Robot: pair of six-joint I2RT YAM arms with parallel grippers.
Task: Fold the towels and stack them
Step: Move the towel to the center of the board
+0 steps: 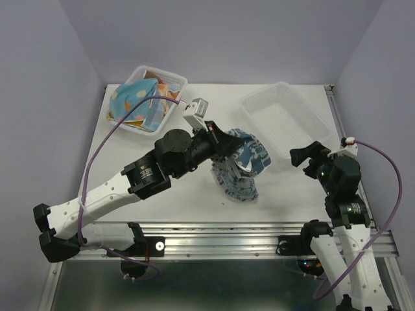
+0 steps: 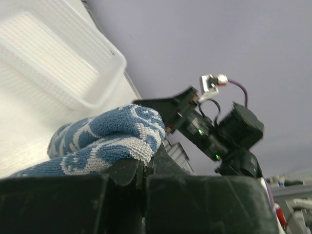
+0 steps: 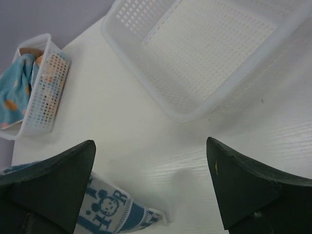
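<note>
bright even light, soft shadows, mostly sharp

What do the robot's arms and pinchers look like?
The left arm and right arm have white links and chunky black joints. A thin purple cable loops along each. The right gripper has two black wedge-shaped fingers. A small green light glows on the right arm.

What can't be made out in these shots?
- Top view: left gripper tips, hidden by its wrist and the blue-print towel.
- Top view: towel count in the far-left basket, buried under the light blue towel.
- Right wrist: blue-print towel, cut off by the bottom edge and the right gripper.
</note>
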